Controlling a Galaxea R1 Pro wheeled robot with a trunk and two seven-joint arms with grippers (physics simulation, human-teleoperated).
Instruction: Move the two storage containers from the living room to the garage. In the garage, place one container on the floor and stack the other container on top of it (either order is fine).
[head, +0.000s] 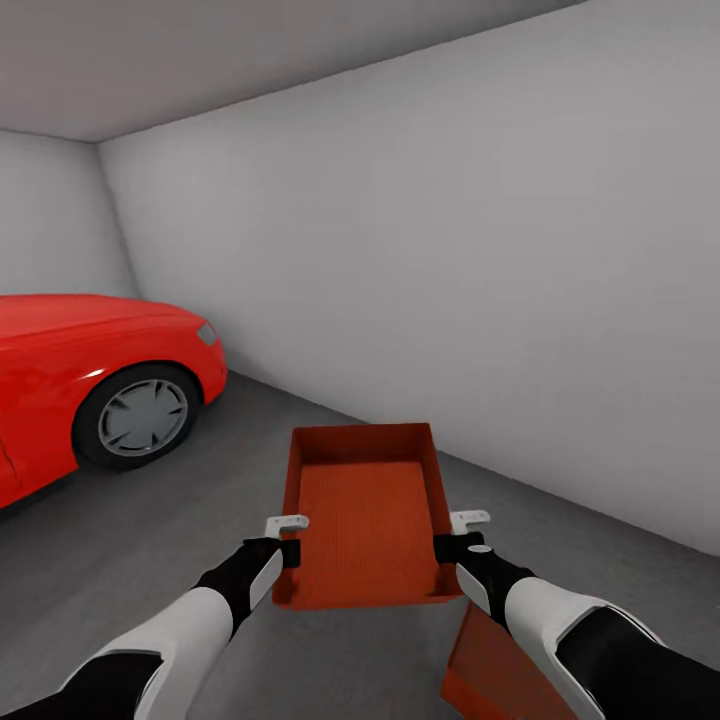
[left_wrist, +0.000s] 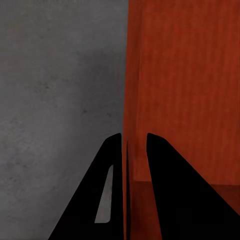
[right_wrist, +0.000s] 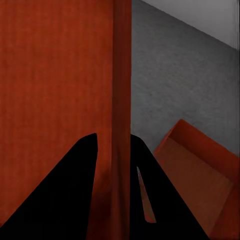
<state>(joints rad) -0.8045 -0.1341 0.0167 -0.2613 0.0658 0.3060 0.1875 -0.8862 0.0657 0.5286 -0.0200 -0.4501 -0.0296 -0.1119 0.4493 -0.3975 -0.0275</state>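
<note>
Red car (head: 90, 385) seen at 9 o'clock, parked on garage floor (head: 150, 560). Left gripper (head: 290, 540) clamped on left wall of held container (head: 365, 520), wall pinched btwn fingers (left_wrist: 165, 190). Container carried level at centre, above floor. Right gripper (head: 452, 540) clamped on right wall likewise. Second container (head: 490, 665) lies on concrete at 5 o'clock, below right arm. Judged: transport done, one bin placed; stacking held bin onto it is left.
</note>
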